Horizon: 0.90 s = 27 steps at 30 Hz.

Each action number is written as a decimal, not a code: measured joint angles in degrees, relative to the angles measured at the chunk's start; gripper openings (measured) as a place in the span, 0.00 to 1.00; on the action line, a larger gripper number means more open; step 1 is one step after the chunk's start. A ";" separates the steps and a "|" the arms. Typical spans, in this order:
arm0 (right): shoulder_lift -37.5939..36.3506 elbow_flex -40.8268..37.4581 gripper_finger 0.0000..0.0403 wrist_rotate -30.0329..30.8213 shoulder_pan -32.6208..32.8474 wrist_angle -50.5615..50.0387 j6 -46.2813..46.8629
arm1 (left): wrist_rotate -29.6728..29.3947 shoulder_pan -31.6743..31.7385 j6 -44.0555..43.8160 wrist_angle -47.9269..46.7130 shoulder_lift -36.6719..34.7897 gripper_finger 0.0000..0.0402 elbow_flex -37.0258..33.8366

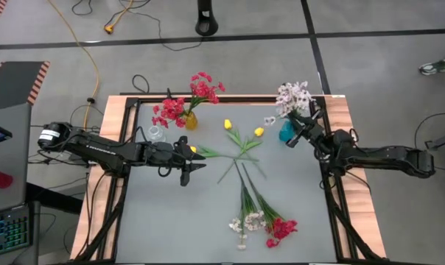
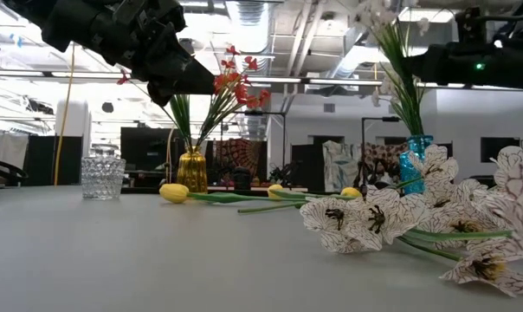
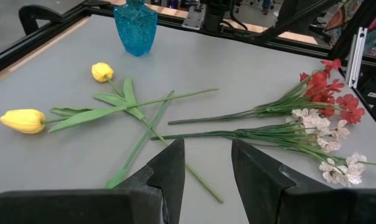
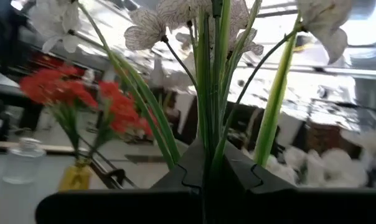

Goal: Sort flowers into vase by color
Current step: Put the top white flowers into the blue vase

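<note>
My right gripper (image 1: 303,126) is at the table's far right, shut on the green stems of a white flower spray (image 1: 293,96). The stems stand in the blue vase (image 1: 286,134). Red flowers (image 1: 200,90) stand in a yellow vase (image 1: 190,121). Yellow tulips (image 1: 228,124) lie with crossed stems at mid-table, and a white spray (image 1: 246,221) and a red spray (image 1: 281,229) lie toward the near edge. My left gripper (image 1: 191,159) hovers open just left of the tulips, with nothing between its fingers (image 3: 175,167). My right gripper pinches several of the white spray's green stems (image 4: 208,134) between its two fingers, below the blossoms and above the vase's mouth. The fingers come from the table's right, slanting upward, and lie across the stems. The spray stands upright with its lower ends in the blue vase (image 2: 415,154).
A small clear glass vase (image 1: 156,135) stands left of the yellow vase. The table's black frame and wooden border (image 1: 116,118) run along its edges. Bare grey table top lies at the near left (image 1: 171,221).
</note>
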 joint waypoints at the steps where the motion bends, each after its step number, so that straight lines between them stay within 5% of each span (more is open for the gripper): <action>1: 0.00 0.00 0.13 0.87 0.00 -0.21 0.17 | -0.02 0.00 -0.01 0.00 0.00 0.30 0.00; 16: -0.02 -0.07 0.15 3.93 0.00 -0.29 0.44 | 0.00 0.00 -0.01 0.00 0.00 0.30 0.00; 27: 0.00 3.58 0.43 21.64 4.27 -9.96 0.40 | 0.00 -0.01 0.01 -0.02 0.00 0.30 0.00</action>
